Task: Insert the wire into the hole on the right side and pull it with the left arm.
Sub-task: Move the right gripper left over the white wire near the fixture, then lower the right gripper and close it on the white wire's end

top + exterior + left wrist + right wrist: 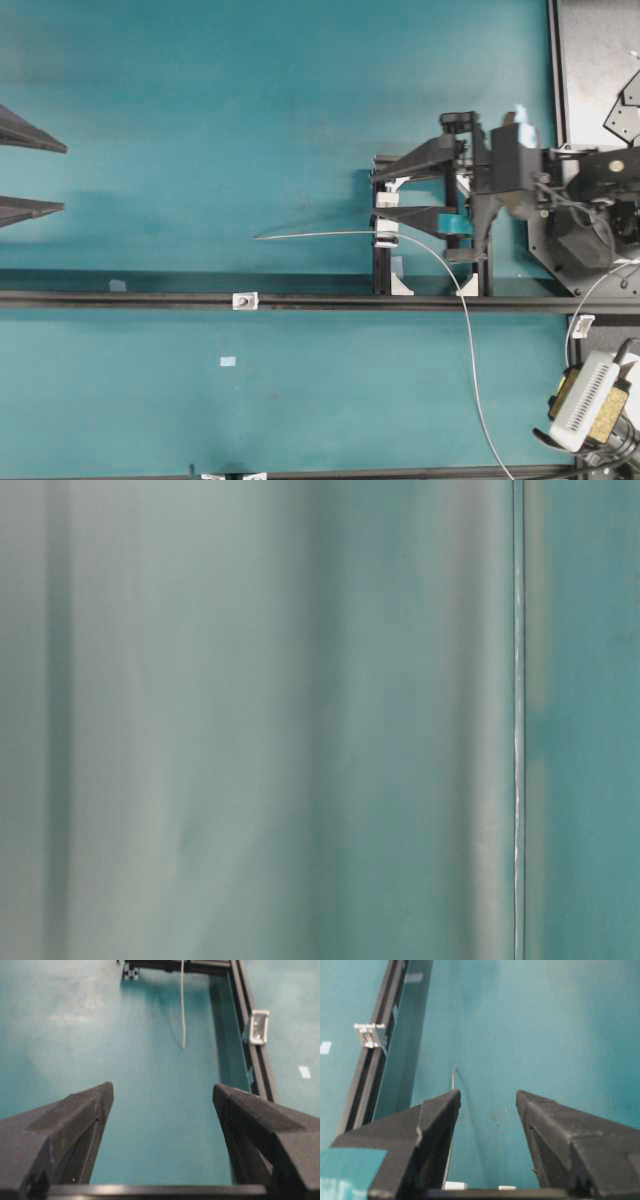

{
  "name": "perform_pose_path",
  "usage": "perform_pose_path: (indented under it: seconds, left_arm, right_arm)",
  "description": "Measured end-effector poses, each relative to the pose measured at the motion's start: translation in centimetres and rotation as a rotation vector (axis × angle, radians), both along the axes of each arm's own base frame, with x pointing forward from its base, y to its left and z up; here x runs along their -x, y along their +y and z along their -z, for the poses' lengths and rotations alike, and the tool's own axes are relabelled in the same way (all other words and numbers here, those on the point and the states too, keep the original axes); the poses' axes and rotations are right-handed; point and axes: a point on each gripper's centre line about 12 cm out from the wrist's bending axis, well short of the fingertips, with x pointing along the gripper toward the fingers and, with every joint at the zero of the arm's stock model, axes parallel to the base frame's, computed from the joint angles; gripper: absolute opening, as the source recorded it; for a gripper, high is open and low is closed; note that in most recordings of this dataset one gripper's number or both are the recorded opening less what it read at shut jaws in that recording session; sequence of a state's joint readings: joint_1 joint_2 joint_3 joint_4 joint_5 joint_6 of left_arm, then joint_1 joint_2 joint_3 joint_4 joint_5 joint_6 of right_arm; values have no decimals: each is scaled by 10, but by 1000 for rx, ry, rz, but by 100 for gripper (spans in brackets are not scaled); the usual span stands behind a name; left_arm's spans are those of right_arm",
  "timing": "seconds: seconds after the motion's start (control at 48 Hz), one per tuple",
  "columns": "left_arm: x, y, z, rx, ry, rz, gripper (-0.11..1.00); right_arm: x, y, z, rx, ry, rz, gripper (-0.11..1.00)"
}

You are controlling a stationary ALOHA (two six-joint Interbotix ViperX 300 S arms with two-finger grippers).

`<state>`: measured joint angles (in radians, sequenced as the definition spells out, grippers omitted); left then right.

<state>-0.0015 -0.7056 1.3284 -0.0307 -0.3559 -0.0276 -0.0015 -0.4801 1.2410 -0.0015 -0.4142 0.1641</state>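
My left fingers fill the near view, spread wide on nothing. My right gripper also stands apart; the wire runs beside its lower finger, seemingly untouched. The wire's stiff tip lies straight on the mat, pointing left toward my left gripper, the slack tail curving off toward the near edge. It looks light and limp, so I'd pinch just behind the tip. The bracket with the hole sits on the black frame at the right.

No legible text or labels anywhere
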Motion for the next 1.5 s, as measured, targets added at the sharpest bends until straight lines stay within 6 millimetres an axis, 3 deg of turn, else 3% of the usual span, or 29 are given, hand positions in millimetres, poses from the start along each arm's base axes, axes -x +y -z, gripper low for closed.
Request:
perform_pose_path:
  seconds: [0.666,1.499]
  left_arm:
    - [-9,0,18,1,95,0,90]
    - [-36,4,35,3,201,-19,90]
  right_arm:
    - [-49,3,34,0,213,-11,64]
    - [-78,9,71,3,328,-27,64]
